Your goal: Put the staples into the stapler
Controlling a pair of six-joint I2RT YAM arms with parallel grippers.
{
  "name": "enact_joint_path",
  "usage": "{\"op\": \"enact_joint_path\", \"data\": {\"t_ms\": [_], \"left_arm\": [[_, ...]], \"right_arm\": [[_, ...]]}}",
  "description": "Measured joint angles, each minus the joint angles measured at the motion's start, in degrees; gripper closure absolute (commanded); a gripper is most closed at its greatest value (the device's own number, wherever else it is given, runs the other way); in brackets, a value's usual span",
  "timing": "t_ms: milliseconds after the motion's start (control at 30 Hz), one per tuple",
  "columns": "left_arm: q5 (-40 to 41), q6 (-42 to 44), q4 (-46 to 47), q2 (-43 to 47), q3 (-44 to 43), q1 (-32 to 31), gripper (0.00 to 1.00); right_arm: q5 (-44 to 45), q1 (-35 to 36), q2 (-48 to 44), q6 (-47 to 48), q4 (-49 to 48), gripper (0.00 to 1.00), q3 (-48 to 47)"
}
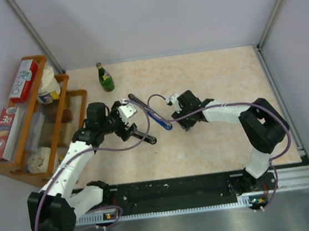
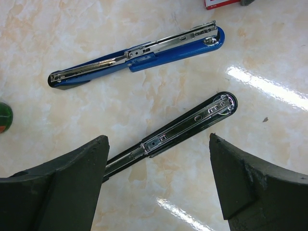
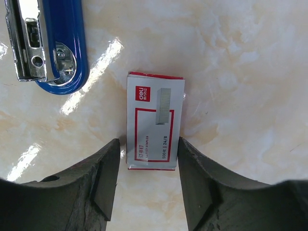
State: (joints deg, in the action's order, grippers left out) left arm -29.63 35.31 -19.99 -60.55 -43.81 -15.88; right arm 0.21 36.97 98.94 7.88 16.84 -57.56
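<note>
The staples box (image 3: 155, 120), white with a red label, lies flat on the table. My right gripper (image 3: 148, 142) straddles its near end. The right finger (image 3: 192, 168) is at the box's edge and the left finger (image 3: 108, 168) stands a small gap off, so the jaws are open. A blue stapler (image 1: 151, 112) lies unfolded just left of the box, its metal track up; it also shows in the right wrist view (image 3: 62, 43) and the left wrist view (image 2: 139, 55). A black stapler (image 2: 173, 132) lies unfolded under my open, empty left gripper (image 2: 158, 144).
A green bottle (image 1: 104, 77) stands at the back left of the table. A wooden shelf (image 1: 59, 112) with boxes and packets stands beyond the left edge. The two arms (image 1: 221, 110) are apart, with the blue stapler between their grippers.
</note>
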Motion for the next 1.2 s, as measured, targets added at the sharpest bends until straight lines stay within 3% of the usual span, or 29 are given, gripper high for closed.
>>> {"op": "enact_joint_path", "data": {"t_ms": [200,733,933,1200], "left_arm": [[-0.85,-0.37,0.07,-0.61,0.44,0.0,0.11],[-3.19,-3.1,1.22,-2.99,-2.08,0.0,0.12],[-7.3,-11.04,4.15,-11.98,-12.2,0.0,0.14],[-17.09,-29.53,6.8,-33.09,-31.43,-0.02,0.2]], "right_arm": [[0.74,0.0,0.02,0.11,-0.09,0.59,0.0],[-0.02,-0.24,-1.84,2.05,-0.9,0.6,0.24],[-3.45,-2.21,-11.3,4.26,-0.42,0.6,1.79],[-6.58,-3.52,-27.28,9.99,-0.02,0.6,7.06]]}}
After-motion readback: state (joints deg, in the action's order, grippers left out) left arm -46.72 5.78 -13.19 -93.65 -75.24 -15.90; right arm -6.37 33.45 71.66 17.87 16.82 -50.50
